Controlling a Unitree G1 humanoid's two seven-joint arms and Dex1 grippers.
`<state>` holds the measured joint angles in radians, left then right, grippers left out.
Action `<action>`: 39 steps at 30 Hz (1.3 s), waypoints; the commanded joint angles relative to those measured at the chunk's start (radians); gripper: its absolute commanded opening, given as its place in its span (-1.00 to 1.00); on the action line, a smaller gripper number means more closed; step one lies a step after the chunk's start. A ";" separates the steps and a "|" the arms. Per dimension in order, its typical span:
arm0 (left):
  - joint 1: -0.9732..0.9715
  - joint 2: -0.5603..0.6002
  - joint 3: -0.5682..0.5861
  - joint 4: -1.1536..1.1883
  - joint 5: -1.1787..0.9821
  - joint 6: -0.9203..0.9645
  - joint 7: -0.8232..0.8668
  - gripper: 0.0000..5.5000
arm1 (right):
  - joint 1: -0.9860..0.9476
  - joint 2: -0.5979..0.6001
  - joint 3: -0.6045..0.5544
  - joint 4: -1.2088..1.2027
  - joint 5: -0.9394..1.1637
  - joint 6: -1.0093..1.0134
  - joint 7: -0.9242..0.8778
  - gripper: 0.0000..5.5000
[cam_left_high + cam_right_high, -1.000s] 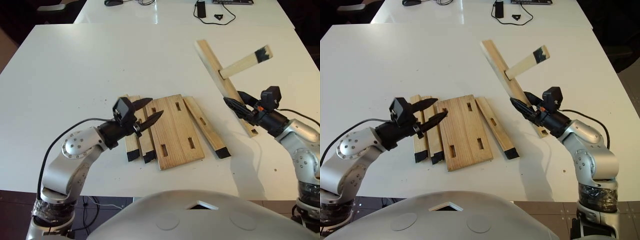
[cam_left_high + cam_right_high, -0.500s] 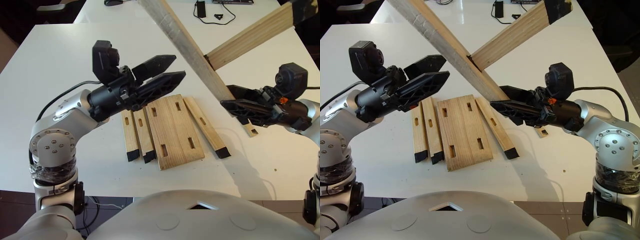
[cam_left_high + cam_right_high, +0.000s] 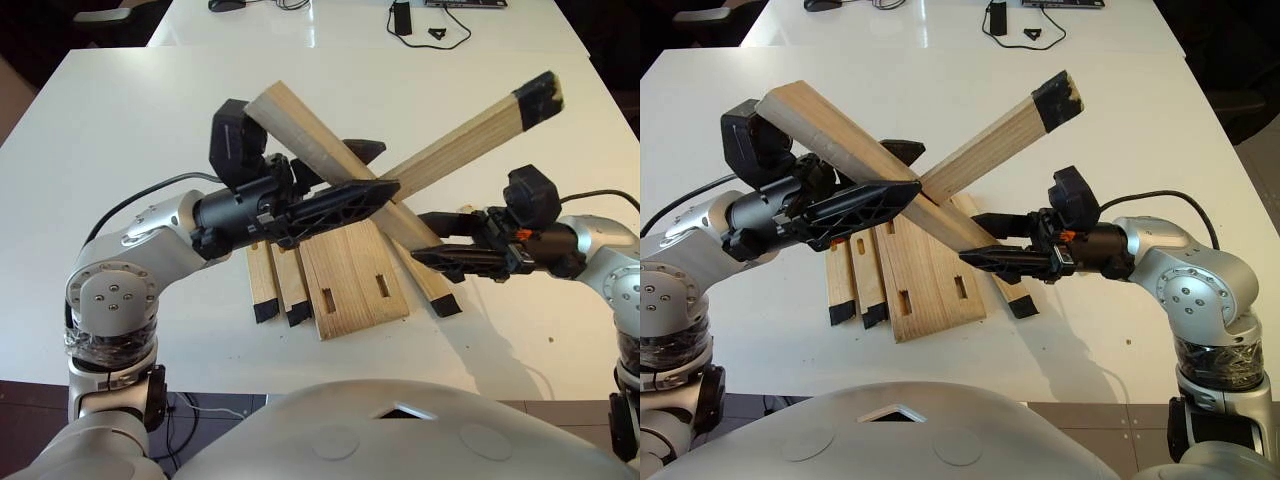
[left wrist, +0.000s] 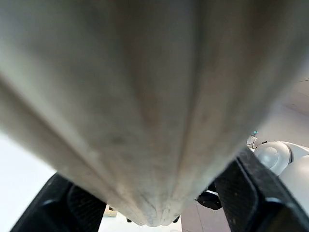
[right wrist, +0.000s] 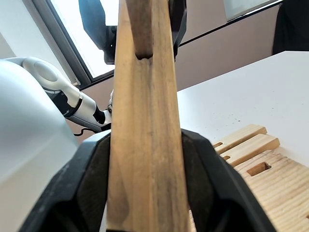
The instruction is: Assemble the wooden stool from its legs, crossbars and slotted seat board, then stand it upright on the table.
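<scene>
Clamped once, aloft over the table: the long plank, slanting from 10 o'clock down to 4 o'clock. Straddled near its middle, just beside the joint, by the left gripper, jaws closing on its two sides. Pinched at the 4 o'clock end by the right gripper, jaws tight on the wood. Slotted into the plank, a black-tipped bar, pointing up toward 2 o'clock. Below, flat on the table, the slotted seat board. Just beside it at 9 o'clock, two loose legs, side by side and touching. At 3 o'clock of the board, partly hidden under the right gripper, another leg, dark foot toward 6 o'clock.
</scene>
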<state>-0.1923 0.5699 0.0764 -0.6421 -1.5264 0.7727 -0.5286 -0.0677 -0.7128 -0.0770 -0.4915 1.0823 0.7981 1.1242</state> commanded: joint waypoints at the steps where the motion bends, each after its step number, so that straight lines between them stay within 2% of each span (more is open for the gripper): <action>1: 0.033 0.040 -0.011 -0.041 0.024 0.020 -0.077 -0.12 | -0.008 -0.005 0.000 0.011 -0.048 -0.031 -0.007 -0.26; 3: 0.045 0.053 -0.015 -0.046 0.045 0.020 -0.099 -0.22 | -0.010 -0.009 -0.003 0.015 -0.059 -0.039 0.001 -0.26; 9: 0.062 0.070 -0.025 -0.051 0.104 0.003 -0.135 -0.23 | -0.003 -0.023 0.013 0.000 -0.124 -0.054 0.007 -0.26; 10: 0.060 0.069 -0.025 -0.049 0.109 -0.001 -0.134 -0.23 | 0.002 -0.024 0.026 -0.005 -0.150 -0.062 0.005 -0.13; 14: 0.055 0.082 -0.016 -0.043 0.157 -0.011 -0.139 -0.24 | 0.019 -0.022 0.057 -0.001 -0.233 -0.086 -0.027 0.04; 20: 0.106 0.141 0.101 -0.033 0.172 -0.027 -0.142 -0.25 | 0.033 -0.070 -0.007 0.077 -0.246 -0.090 0.000 0.04; 29: 0.390 0.246 0.290 -0.209 0.243 -0.038 -0.190 -0.26 | 0.082 -0.175 -0.050 0.163 -0.312 -0.134 0.103 0.04; 33: 0.497 0.258 0.291 -0.277 0.352 -0.070 -0.234 -0.26 | 0.079 -0.183 -0.070 0.207 -0.324 -0.141 0.105 0.04; 39: 0.548 0.274 0.247 -0.249 0.541 -0.138 -0.301 -0.26 | 0.072 -0.172 -0.043 0.218 -0.362 -0.167 0.102 0.04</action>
<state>0.3387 0.8253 0.3463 -0.8970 -1.0479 0.6613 -0.8003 0.0159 -0.8809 -0.1229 -0.2801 0.7401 0.6494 1.2243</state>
